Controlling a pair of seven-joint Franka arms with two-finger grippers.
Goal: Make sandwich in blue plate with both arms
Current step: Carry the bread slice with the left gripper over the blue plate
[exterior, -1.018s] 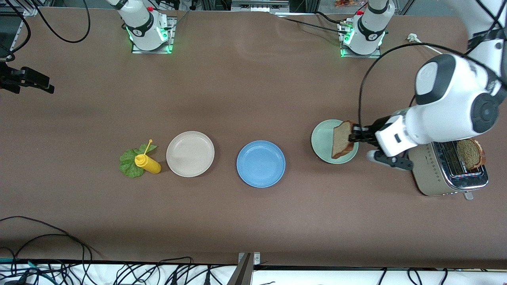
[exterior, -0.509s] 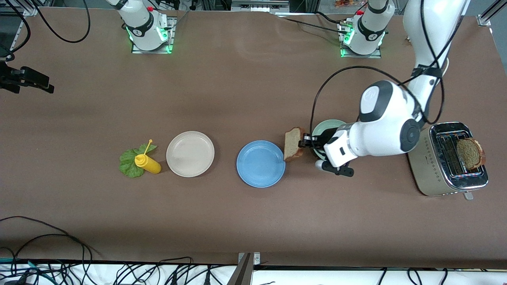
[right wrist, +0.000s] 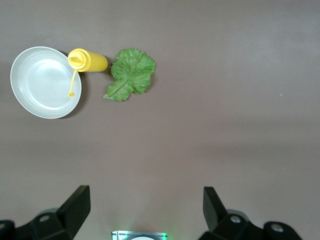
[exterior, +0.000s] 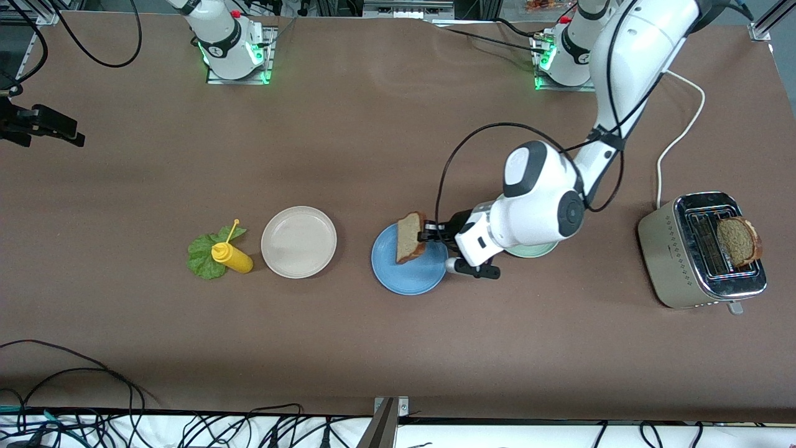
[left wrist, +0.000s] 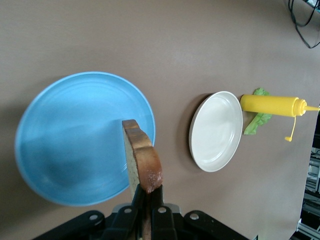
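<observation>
left gripper [exterior: 428, 236] black two-finger, clamped on one edge of a square brown bread slice with dark crust [exterior: 410, 238], slice held on edge, upright, up in the air over the round matte blue plate [exterior: 401, 274]; in the left wrist view the same slice [left wrist: 141, 161] stands between the fingers [left wrist: 159, 210] with the blue plate [left wrist: 65, 145] under it, slice not lying on the plate

blue plate on the brown table [exterior: 398, 348], between the round beige plate [exterior: 298, 242] toward the right arm's end and a pale green plate [exterior: 533, 251], mostly hidden under the white left arm [exterior: 538, 205], toward the left arm's end

second brown bread slice [exterior: 737, 241] sticks up out of a slot of the silver metal toaster [exterior: 678, 267] at the left arm's end of the table

ruffled green lettuce leaf [exterior: 202, 256] lies flat on the table beside the beige plate, a yellow squeeze bottle [exterior: 232, 257] standing upright beside the leaf, cap tether loose

right gripper [right wrist: 145, 207] jaws spread wide, nothing between them, high over bare table, right arm waits; its wrist view looks down on lettuce [right wrist: 131, 74], yellow bottle [right wrist: 89, 60] and beige plate [right wrist: 42, 82]; only the right arm's base [exterior: 227, 40] and black gripper fingers show in the front view
</observation>
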